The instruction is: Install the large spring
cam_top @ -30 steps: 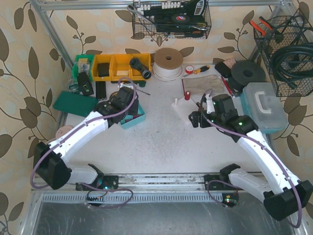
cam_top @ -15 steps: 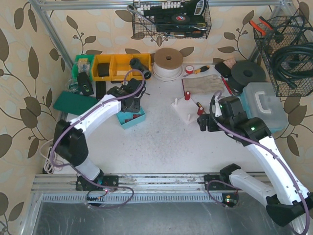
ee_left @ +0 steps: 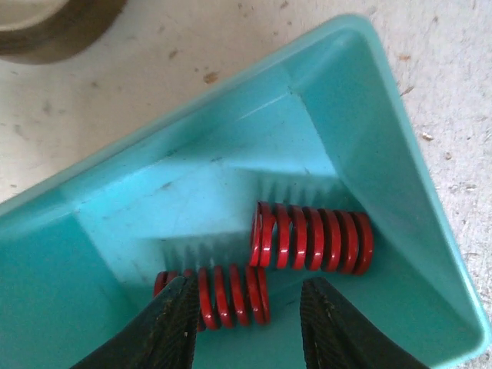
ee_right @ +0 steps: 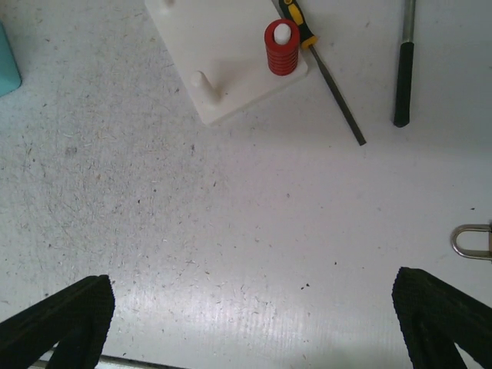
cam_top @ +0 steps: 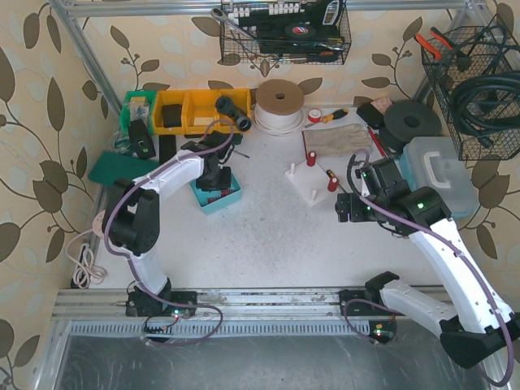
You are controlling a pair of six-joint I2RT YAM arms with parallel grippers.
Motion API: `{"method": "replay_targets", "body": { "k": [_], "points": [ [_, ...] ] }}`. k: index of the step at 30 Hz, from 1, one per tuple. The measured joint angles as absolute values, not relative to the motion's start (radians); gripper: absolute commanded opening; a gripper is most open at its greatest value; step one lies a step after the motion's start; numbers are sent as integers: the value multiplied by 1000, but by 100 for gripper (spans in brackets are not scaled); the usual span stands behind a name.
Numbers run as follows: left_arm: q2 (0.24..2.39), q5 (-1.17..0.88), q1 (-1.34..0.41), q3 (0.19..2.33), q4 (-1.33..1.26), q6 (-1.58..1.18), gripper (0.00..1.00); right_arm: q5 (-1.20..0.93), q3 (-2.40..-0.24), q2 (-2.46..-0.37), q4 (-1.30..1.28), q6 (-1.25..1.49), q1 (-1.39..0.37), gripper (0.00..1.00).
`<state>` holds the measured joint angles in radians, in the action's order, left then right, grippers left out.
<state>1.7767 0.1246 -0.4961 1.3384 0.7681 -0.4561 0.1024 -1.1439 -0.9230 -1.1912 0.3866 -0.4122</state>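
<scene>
Two red springs lie in a teal bin [ee_left: 361, 92]: a larger one [ee_left: 311, 238] and a smaller one [ee_left: 223, 296]. My left gripper [ee_left: 250, 330] is open inside the bin, its jaws either side of the smaller spring's right end, with the larger spring just beyond the tips. In the top view it [cam_top: 215, 175] is over the bin [cam_top: 231, 199]. A white peg plate [ee_right: 231, 46] holds a small red spring [ee_right: 282, 48] on one peg; another peg [ee_right: 201, 81] is bare. My right gripper [ee_right: 250, 323] is wide open and empty above bare table, near the plate [cam_top: 302, 180].
A yellow-handled screwdriver [ee_right: 319, 69] and a black-handled tool [ee_right: 403, 69] lie beside the plate. A padlock shackle [ee_right: 470, 240] is at the right edge. Yellow bins [cam_top: 183, 110], a cable roll [cam_top: 279, 104] and a toolbox [cam_top: 439, 175] stand around the table's back and right.
My left gripper has come down into the teal bin. My right gripper has drawn back from the peg plate, towards the near right.
</scene>
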Motion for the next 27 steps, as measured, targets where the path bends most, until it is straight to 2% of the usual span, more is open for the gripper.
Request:
{"method": "replay_targets", "body": {
  "k": [11,17,27],
  "points": [
    [1895,86,-454,1426,841,-480,43,122,-1184,-952,-1210,404,-412,98],
    [1895,80,-425,1543,869,-665,40,123,-1184,-931,-1218,403,-412,98],
    [1894,72,-425,1516,886,-987,33,123,-1188,-897,-1232,378,-412,97]
  ]
}}
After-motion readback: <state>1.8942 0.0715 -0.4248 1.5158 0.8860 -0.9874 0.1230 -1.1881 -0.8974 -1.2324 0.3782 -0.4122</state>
